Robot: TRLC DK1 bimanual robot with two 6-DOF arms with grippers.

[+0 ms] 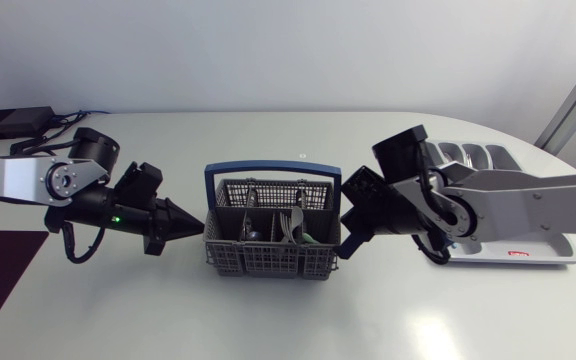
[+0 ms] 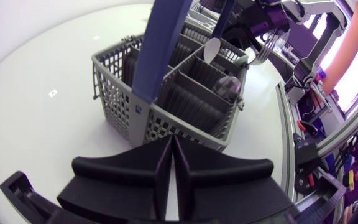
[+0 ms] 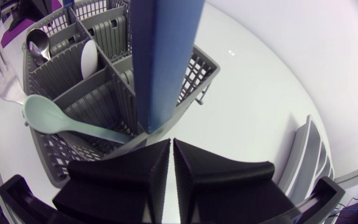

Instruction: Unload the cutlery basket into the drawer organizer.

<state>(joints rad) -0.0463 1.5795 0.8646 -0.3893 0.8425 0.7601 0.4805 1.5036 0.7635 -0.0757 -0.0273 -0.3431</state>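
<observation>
The grey cutlery basket (image 1: 271,240) with a blue handle (image 1: 271,170) stands mid-table. It holds a pale green spoon (image 3: 61,118), a white spoon (image 3: 89,56), a metal spoon (image 3: 36,40) and other metal pieces. My left gripper (image 1: 194,226) is shut and empty, its tip just off the basket's left wall (image 2: 166,115). On the other side my right gripper (image 3: 171,144) is also shut and empty, its tip close to the right wall under the handle's upright (image 3: 166,56). The grey drawer organizer (image 1: 543,255) lies at the right, partly hidden behind my right arm.
A black box (image 1: 13,122) with cables sits at the table's back left corner. The table's left edge runs close behind my left arm. White tabletop stretches in front of the basket.
</observation>
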